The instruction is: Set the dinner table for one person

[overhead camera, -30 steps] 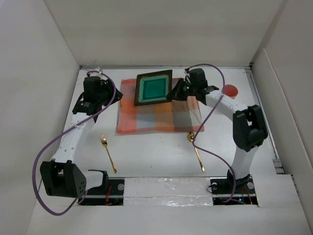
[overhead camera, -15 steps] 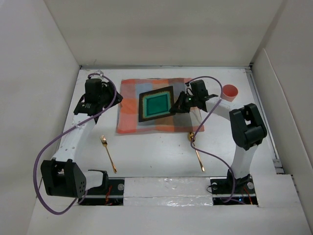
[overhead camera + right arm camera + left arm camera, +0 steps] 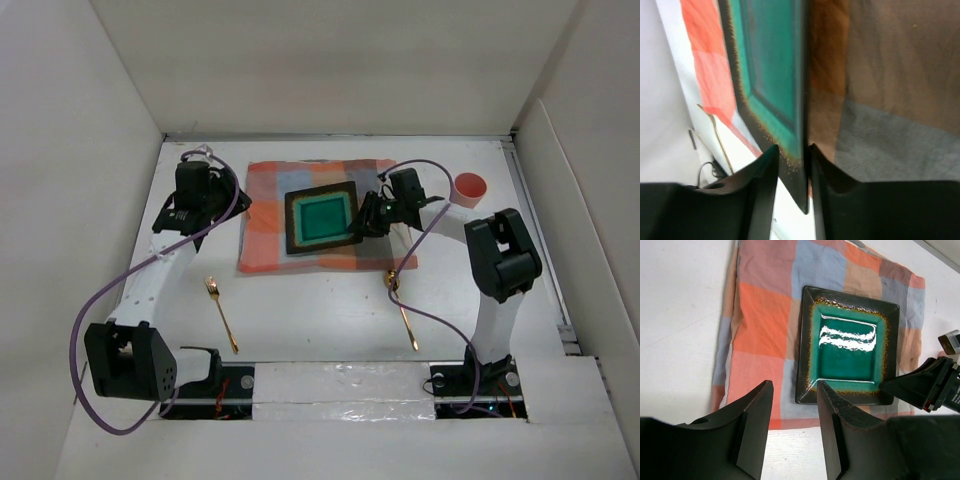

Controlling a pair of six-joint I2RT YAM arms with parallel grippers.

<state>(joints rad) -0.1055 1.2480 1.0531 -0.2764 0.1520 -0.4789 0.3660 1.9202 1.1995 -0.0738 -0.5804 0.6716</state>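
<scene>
A square plate (image 3: 321, 220) with a green centre and dark rim lies on the orange-and-blue checked cloth (image 3: 265, 243) on the white dinner table (image 3: 310, 320). My right gripper (image 3: 367, 217) is opening around the plate's right edge; in the right wrist view the rim (image 3: 802, 165) sits between the jaws (image 3: 805, 150), over the cloth (image 3: 890, 75). My left gripper (image 3: 203, 200) is open and empty, hovering left of the cloth; its view (image 3: 792, 390) shows the plate (image 3: 850, 345) and cloth (image 3: 760, 325) ahead. A gold fork (image 3: 221, 312) and gold spoon (image 3: 402, 310) lie in front of the cloth.
A pink cup (image 3: 470, 186) stands at the back right, close to the right arm. White walls enclose the table on three sides. The right arm's purple cable loops over the cloth's right edge towards the spoon.
My right gripper has drawn the plate from the cloth's far edge towards the near side, onto the middle of the cloth. The left arm has barely moved.
</scene>
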